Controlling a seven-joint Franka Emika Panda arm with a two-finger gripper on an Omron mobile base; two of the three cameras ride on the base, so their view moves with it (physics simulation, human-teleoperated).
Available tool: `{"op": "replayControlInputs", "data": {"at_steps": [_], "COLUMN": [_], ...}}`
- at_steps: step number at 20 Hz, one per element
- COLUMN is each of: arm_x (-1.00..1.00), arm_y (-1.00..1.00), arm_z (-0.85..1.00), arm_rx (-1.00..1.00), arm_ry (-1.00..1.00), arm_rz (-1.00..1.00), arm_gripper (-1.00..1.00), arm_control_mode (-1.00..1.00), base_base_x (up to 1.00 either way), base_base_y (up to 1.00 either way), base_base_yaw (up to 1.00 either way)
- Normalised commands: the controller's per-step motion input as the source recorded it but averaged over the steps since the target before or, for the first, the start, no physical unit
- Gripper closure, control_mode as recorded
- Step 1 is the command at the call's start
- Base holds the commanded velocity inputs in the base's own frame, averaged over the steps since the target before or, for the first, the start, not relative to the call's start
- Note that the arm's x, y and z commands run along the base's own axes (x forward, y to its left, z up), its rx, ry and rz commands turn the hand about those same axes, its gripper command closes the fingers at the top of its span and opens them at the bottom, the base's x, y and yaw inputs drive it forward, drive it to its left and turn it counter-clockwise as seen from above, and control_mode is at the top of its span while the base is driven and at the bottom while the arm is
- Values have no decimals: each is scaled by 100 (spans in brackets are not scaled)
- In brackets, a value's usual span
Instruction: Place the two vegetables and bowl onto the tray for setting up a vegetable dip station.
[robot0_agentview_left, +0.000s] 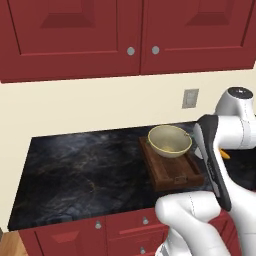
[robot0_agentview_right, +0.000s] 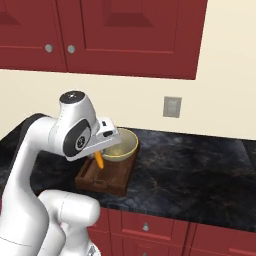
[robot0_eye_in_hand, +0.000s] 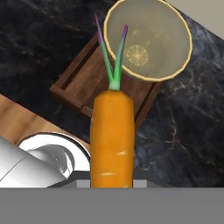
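Observation:
My gripper is shut on an orange carrot, one of the vegetables, whose green stem points away from the hand. In the right base view the carrot hangs above the near part of the dark wooden tray. A small orange bit of the carrot peeks out beside the arm in the left base view. The cream bowl stands upright on the far half of the tray. The bowl sits just beyond the carrot and apart from it.
The tray lies on a black marble counter that stretches wide to its left. Red cabinets hang above, and a wall outlet sits behind the bowl. Red drawers run under the counter's front edge.

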Motion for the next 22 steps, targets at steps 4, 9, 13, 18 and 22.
{"op": "replayControlInputs", "data": {"at_steps": [4,9,13,18,22], "arm_x": [34,12,0,0,5], "arm_y": [23,8,16,20,29], "arm_z": [-5,-25,-43,-56,-45], "arm_rx": [-9,-5,-5,-9,-12], "arm_ry": [0,0,0,0,0], "arm_rz": [23,38,34,23,5], "arm_gripper": [100,100,100,100,100], "arm_control_mode": [-100,-100,-100,-100,-100], "base_base_x": [0,0,0,0,0], "base_base_y": [0,0,0,0,0], "base_base_yaw": [0,0,0,0,0]}}
